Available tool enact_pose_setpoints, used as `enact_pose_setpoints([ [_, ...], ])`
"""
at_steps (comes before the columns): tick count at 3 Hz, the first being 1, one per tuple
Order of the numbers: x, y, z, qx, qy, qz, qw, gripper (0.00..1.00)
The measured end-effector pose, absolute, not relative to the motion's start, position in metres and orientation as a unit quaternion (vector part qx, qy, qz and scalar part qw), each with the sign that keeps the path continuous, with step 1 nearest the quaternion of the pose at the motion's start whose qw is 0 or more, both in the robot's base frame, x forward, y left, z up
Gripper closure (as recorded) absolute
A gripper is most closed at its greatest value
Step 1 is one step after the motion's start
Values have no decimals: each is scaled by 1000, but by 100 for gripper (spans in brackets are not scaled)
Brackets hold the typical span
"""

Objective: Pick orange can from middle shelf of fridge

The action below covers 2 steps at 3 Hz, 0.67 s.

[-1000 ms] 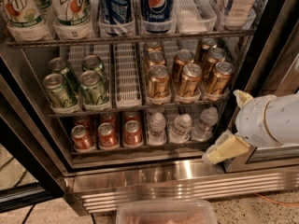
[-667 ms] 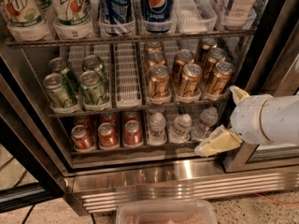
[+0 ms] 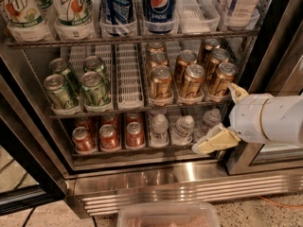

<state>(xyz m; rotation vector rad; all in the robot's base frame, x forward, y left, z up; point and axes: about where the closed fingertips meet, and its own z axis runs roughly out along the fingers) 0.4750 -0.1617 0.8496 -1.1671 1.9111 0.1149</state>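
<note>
White rounded arm (image 3: 272, 119); tool (image 3: 213, 117) at right, two cream wedge fingers (image 3: 218, 140)

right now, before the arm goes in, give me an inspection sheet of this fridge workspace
surface: middle shelf, a wire rack with white lane trays; the lane between the green and orange cans is empty
job's things: orange cans upright in three lanes on the right of that shelf, none grasped
clutter: green cans on the left of the same shelf; red cans and small water bottles below; Pepsi bottles above
tool: tool open and empty, at the fridge front's right edge, lower than the orange cans
cables: thin orange cable on the floor, lower right
surroundings: clear plastic bin at the bottom edge
</note>
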Motion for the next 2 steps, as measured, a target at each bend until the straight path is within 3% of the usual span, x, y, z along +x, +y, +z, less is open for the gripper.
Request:
enact_pose_setpoints([
  [2, 489, -128, 836, -394, 761, 64, 511, 0],
])
